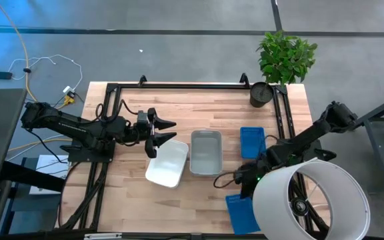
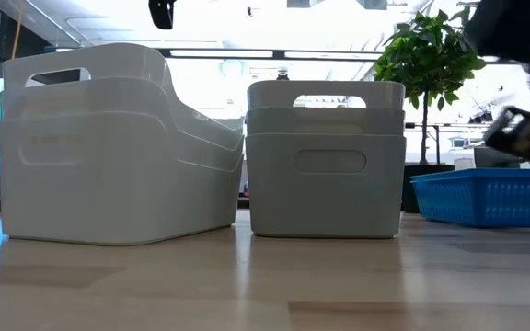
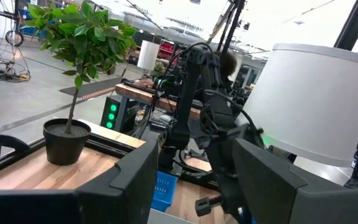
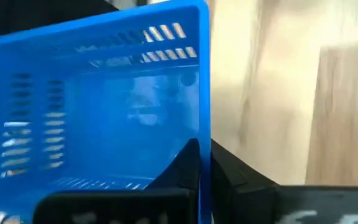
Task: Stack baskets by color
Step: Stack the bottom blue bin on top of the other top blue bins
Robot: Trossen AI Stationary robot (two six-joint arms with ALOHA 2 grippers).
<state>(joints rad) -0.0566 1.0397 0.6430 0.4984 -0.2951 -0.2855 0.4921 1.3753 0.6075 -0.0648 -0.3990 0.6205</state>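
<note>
We think most of the sorting is done. The white plastic bins with rounded corners (image 2: 109, 147) look stacked already, one inside another, on the left part of the wooden table (image 1: 199, 187). The top one sits a bit crooked. Just beside them stands the pile of pale grey plastic bins (image 2: 325, 156), also nested, and that pile looks neat.

The blue ones are what is left. One blue mesh basket (image 1: 252, 141) lies flat on the table near the grey pile. Another blue mesh basket (image 4: 98, 106) is at the front edge, partly under a big white cylinder (image 1: 310, 203). Our right gripper (image 4: 204, 168) has pinched its wall tight, one finger inside and one outside. We think this basket has to go into the other blue one, and then the job is finished.

Our left gripper (image 1: 160, 131) hangs over the white bins with its fingers apart and nothing in them.

The table is made of light wooden planks with a black frame around it. A dark pot with a green leafy plant (image 1: 262, 93) stands at the far right corner. The floor around is grey, with some cables lying on it. Behind the table we see a bright room with ceiling lights and more machines.
</note>
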